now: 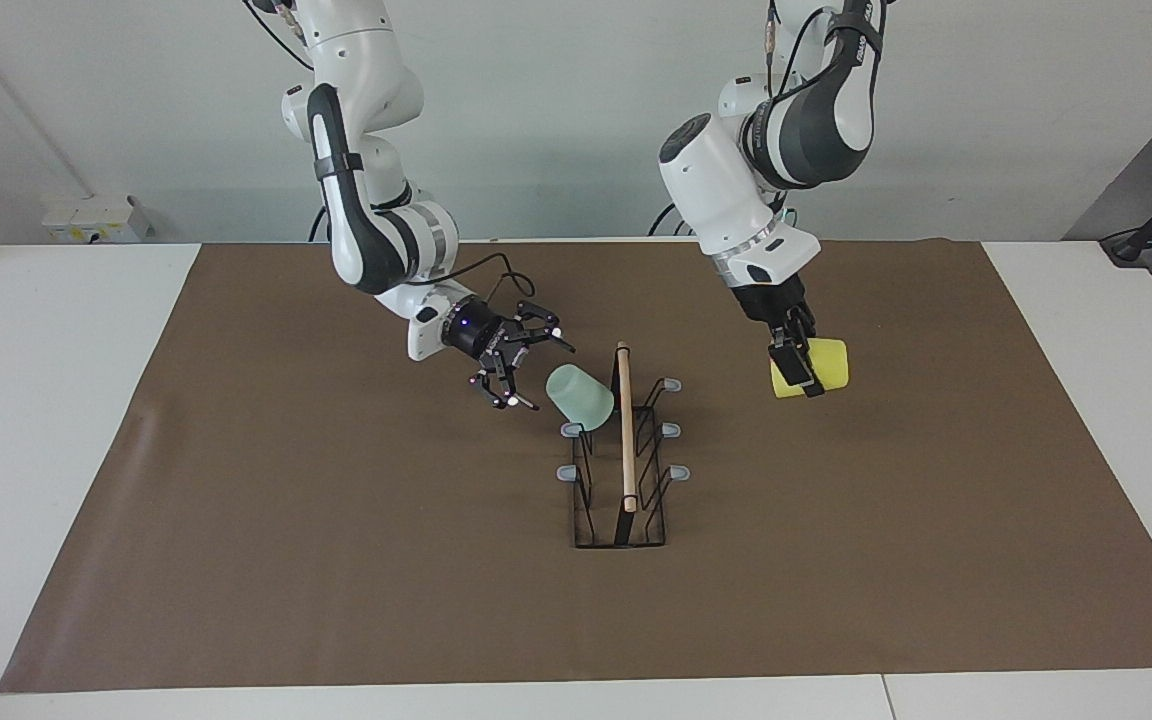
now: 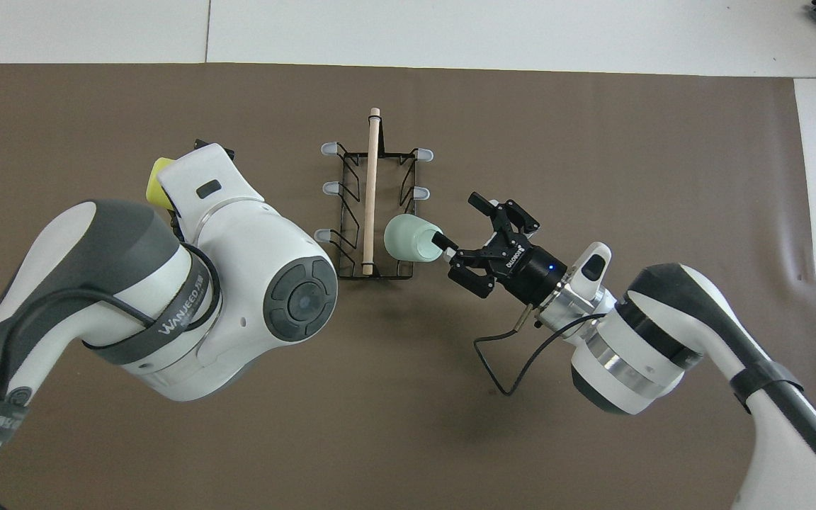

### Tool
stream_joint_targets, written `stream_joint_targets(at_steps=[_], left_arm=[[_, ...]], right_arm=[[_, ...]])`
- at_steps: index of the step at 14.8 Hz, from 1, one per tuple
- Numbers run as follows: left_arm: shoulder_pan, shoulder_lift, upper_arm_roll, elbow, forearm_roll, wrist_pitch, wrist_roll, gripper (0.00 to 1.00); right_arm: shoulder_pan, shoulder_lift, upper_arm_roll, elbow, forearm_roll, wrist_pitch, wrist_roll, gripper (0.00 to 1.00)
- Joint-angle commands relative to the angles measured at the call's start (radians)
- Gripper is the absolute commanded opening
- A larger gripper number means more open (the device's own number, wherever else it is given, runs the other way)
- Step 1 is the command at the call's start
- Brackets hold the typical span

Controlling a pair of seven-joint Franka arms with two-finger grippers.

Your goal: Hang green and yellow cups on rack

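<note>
The black wire rack (image 1: 626, 440) (image 2: 371, 191) with its wooden rod stands mid-mat. The mint green cup (image 1: 581, 395) (image 2: 408, 239) hangs tilted on the prong nearest the robots, on the right arm's side. My right gripper (image 1: 536, 375) (image 2: 463, 237) is open just beside that cup, holding nothing. My left gripper (image 1: 796, 365) is shut on the yellow cup (image 1: 821, 365) (image 2: 158, 185), held on its side in the air over the mat toward the left arm's end. In the overhead view the left arm's body hides most of that gripper.
A brown mat (image 1: 336, 550) covers the white table (image 1: 36, 400). The rack's other grey-tipped prongs (image 1: 676, 428) are bare. A black cable (image 2: 500, 368) loops below the right wrist. A small white box (image 1: 96, 218) sits by the wall.
</note>
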Motion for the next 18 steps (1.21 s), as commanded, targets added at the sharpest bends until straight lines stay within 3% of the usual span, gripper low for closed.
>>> stream_joint_targets(at_steps=[1, 4, 8, 12, 15, 18], left_arm=[[-0.011, -0.011, -0.048, -0.025, 0.090, -0.097, -0.040, 0.00], [-0.028, 0.058, -0.114, -0.014, 0.168, -0.232, -0.121, 0.00], [-0.145, 0.287, -0.118, 0.156, 0.329, -0.479, -0.166, 0.00], [-0.205, 0.345, -0.119, 0.170, 0.368, -0.510, -0.168, 0.00], [-0.219, 0.353, -0.125, 0.162, 0.381, -0.481, -0.166, 0.00], [-0.235, 0.352, -0.127, 0.146, 0.370, -0.450, -0.166, 0.00]], right_arm=[[-0.089, -0.017, 0.003, 0.012, -0.233, 0.016, 0.031, 1.00], [-0.227, -0.013, 0.003, 0.076, -0.603, 0.005, 0.076, 1.00], [-0.326, -0.013, 0.003, 0.170, -1.086, 0.007, 0.233, 1.00], [-0.352, -0.017, -0.003, 0.253, -1.509, 0.007, 0.444, 1.00], [-0.352, -0.021, -0.005, 0.276, -1.716, -0.004, 0.647, 1.00], [-0.349, -0.022, -0.005, 0.289, -1.790, -0.036, 0.924, 1.00]])
